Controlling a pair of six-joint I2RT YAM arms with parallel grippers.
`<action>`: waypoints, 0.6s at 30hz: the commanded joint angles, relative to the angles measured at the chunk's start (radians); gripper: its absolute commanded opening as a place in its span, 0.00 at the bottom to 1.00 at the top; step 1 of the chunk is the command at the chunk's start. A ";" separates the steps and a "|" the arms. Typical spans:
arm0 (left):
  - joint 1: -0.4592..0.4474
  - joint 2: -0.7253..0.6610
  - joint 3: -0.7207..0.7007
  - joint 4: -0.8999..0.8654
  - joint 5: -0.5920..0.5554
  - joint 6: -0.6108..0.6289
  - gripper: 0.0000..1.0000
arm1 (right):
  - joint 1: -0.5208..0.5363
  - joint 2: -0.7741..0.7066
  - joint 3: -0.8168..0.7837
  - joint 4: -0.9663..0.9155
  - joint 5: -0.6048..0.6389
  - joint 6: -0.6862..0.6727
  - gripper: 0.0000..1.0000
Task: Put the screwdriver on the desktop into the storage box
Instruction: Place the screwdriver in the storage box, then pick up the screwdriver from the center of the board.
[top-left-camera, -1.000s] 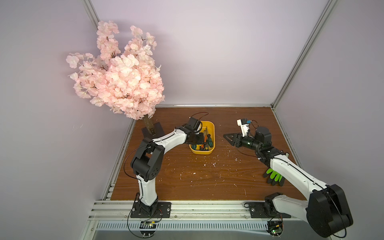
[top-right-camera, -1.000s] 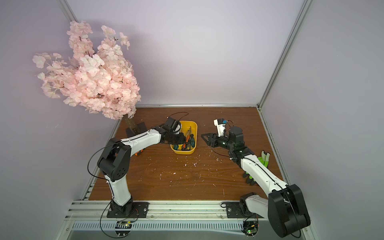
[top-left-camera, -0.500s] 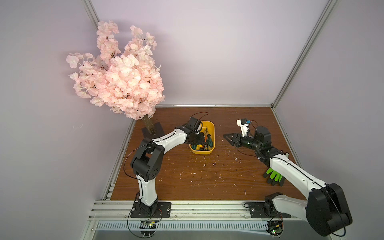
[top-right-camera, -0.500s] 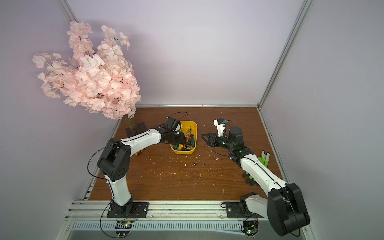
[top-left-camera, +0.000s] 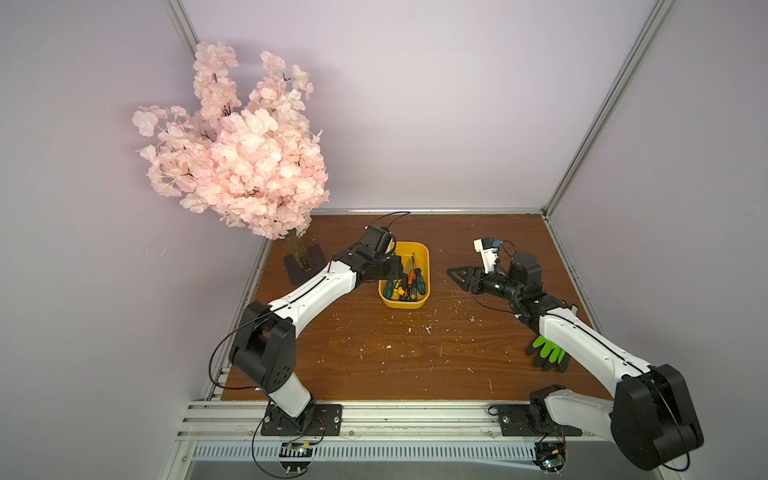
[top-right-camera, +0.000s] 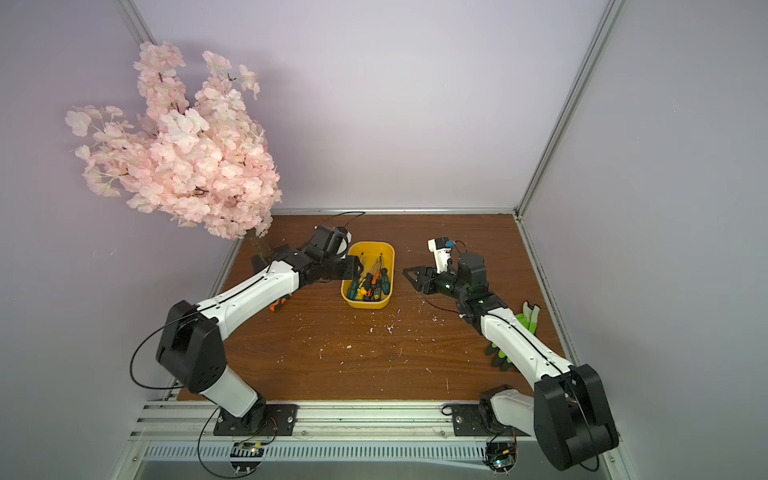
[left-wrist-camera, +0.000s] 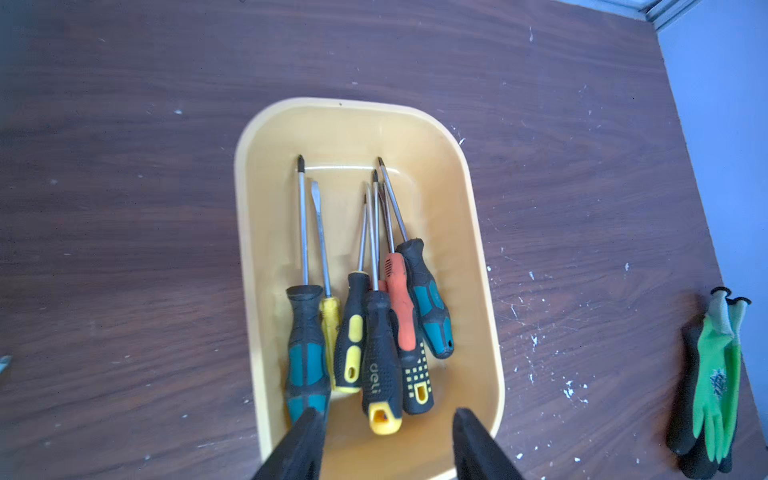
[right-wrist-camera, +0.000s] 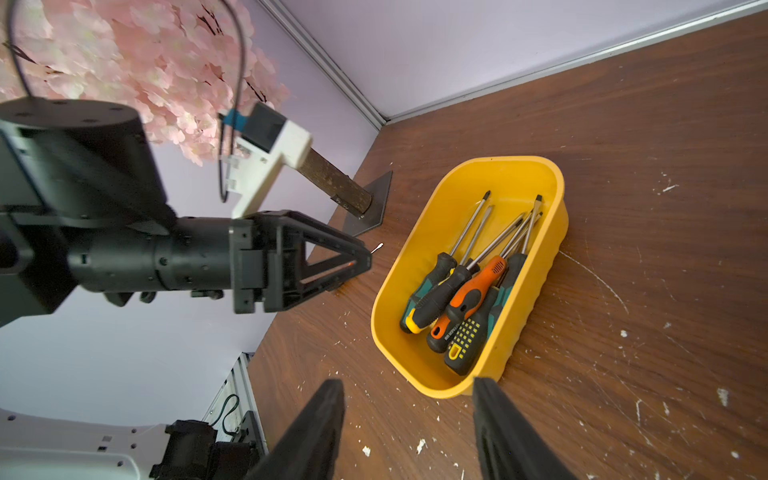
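Eight screwdrivers (left-wrist-camera: 380, 353) in one yellow storage box (left-wrist-camera: 245, 208). One screwdriver (top-right-camera: 277, 306) on the desktop (top-right-camera: 353, 353). My left gripper (left-wrist-camera: 385, 415) and right gripper (right-wrist-camera: 408, 384): fingers apart, empty.

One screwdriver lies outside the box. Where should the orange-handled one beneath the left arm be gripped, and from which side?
Its orange-and-black handle: it lies flat on the desktop and is the only part showing past the left arm. Come straight down, fingers across the handle's width. The shaft is hidden, so the arm probably must draw clear first.
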 joint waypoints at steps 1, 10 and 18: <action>0.075 -0.078 -0.089 -0.067 -0.072 0.025 0.60 | -0.002 0.016 0.018 0.030 -0.011 0.001 0.56; 0.259 -0.221 -0.260 -0.129 -0.147 0.101 0.79 | -0.003 0.045 0.009 0.068 -0.033 0.026 0.56; 0.387 -0.190 -0.287 -0.150 -0.130 0.172 0.99 | -0.002 0.026 -0.003 0.062 -0.029 0.019 0.56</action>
